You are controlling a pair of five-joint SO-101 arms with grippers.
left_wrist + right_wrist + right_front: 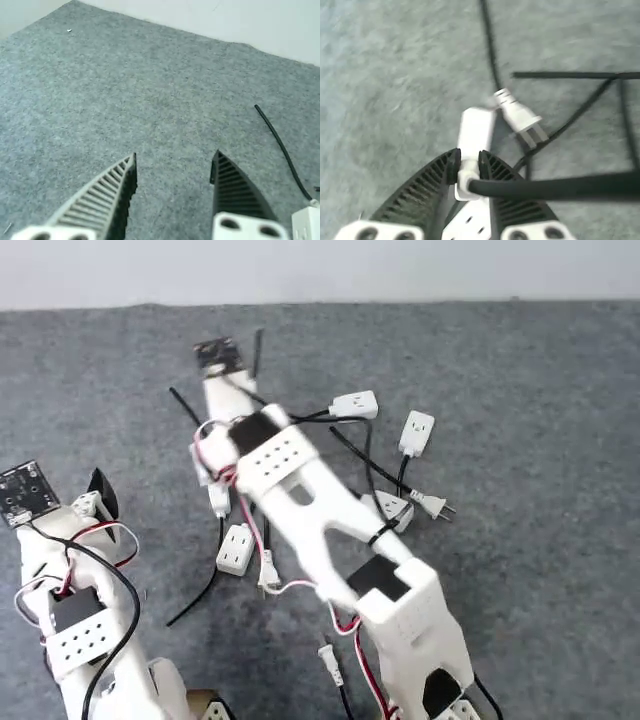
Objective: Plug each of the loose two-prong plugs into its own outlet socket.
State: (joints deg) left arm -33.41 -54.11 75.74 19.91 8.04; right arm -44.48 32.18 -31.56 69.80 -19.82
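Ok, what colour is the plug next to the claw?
The plug is white; clearest in the right wrist view.

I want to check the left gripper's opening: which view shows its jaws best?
Left wrist view: the left gripper holds its jaws apart over carpet. The high view gives just a dark jaw beside its camera board.

The grey felt table (540, 390) is carrying a real tangle. One outlet socket (353, 404) is lying toward the back, a second socket (417, 433) just beside it, and a third socket (234, 549) nearer the front. A two-prong plug (432, 505) is resting right of centre, another plug (330, 660) is lying up front, and black cords (195, 595) are snaking between everything.
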